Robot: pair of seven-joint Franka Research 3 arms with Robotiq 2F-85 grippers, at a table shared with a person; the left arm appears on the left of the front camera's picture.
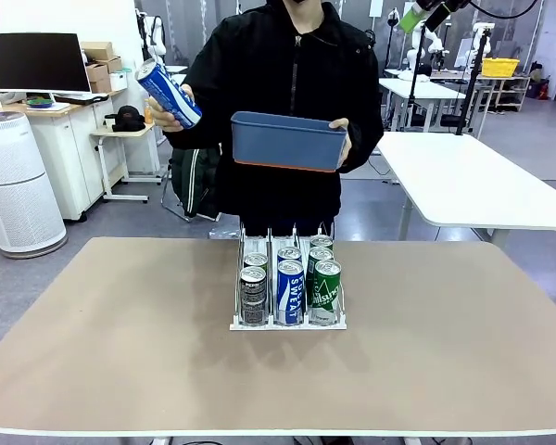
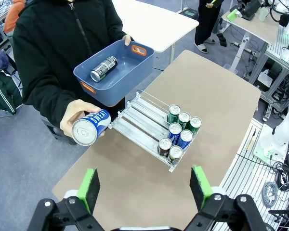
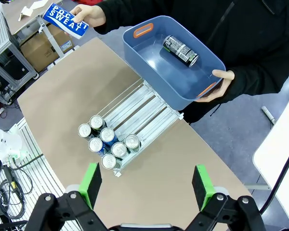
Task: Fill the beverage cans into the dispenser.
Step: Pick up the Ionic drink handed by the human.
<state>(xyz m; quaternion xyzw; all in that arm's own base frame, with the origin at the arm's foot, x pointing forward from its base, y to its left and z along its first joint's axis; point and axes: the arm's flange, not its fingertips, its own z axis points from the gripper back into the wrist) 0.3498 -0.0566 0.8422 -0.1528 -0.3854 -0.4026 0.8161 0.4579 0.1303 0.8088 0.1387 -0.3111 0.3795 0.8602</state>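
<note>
The dispenser (image 2: pixel 137 118) stands mid-bench (image 1: pixel 102 324), its front stop facing the robot. Seven cans (image 1: pixel 290 289) sit bunched against that stop: two dark grey in one outer lane, two blue in the middle and three green in the other outer lane, each row touching. The lanes probably slope that way, so cans roll forward. The rear halves of the lanes are bare and lie nearest the person, which looks like the loading end.

The person holds a blue can (image 1: pixel 168 93) tilted in one raised hand (image 1: pixel 170 118), well above and to one side of the rack — not yet over a lane. The other hand (image 3: pixel 216 89) holds a blue bin (image 1: pixel 287 141) close to the body, just behind the rack, likely to keep stock within reach. One dark can (image 2: pixel 104 68) lies on its side in it.

The left claw (image 2: pixel 146 185) and right claw (image 3: pixel 147 185) hang high over the bench with fingers spread fully wide and nothing held — seemingly parked clear of the person's loading.
</note>
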